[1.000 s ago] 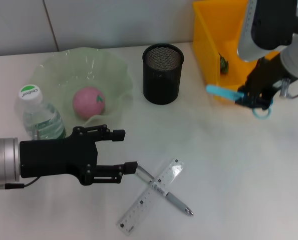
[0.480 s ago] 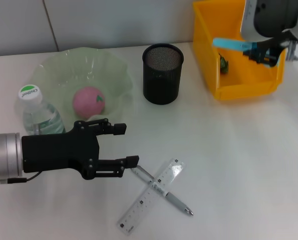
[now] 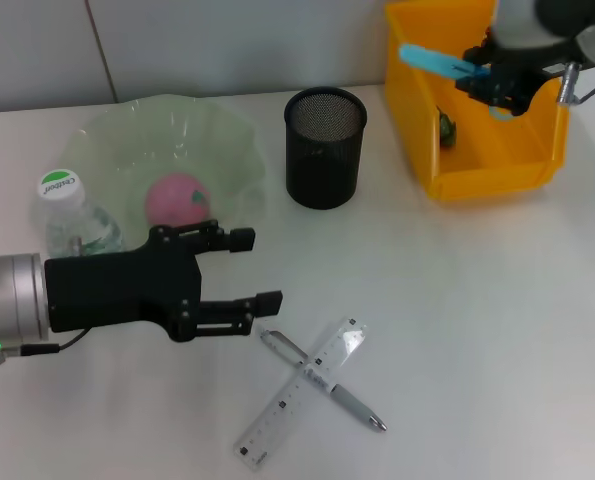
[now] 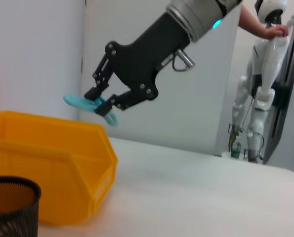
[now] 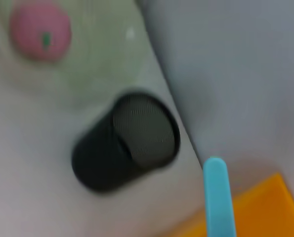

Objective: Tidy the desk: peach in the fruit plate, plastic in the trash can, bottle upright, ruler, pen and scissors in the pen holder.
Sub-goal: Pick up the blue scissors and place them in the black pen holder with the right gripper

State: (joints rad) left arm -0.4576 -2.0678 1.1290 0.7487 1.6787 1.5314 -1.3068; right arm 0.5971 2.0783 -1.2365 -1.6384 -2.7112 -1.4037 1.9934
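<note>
Lying crossed nearest the robot, the ruler (image 3: 299, 394) and pen (image 3: 322, 380) still await the pen holder (image 3: 324, 146); the left gripper (image 3: 249, 270) hovers spread and empty beside them. Farther off, peach (image 3: 178, 201) sits in the fruit plate (image 3: 232, 140), bottle (image 3: 72, 222) upright. Farthest, the right gripper (image 3: 480, 72) grips the scissors (image 3: 439, 63) above the trash can (image 3: 482, 170).

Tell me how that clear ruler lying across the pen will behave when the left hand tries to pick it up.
The ruler looks thin and flat, so it probably offers little edge to pinch. It rests across the pen, so it may rock or pivot when touched, likely nudging the pen. Its clear plastic is probably light and slightly flexible. The left hand sits open beside them.
</note>
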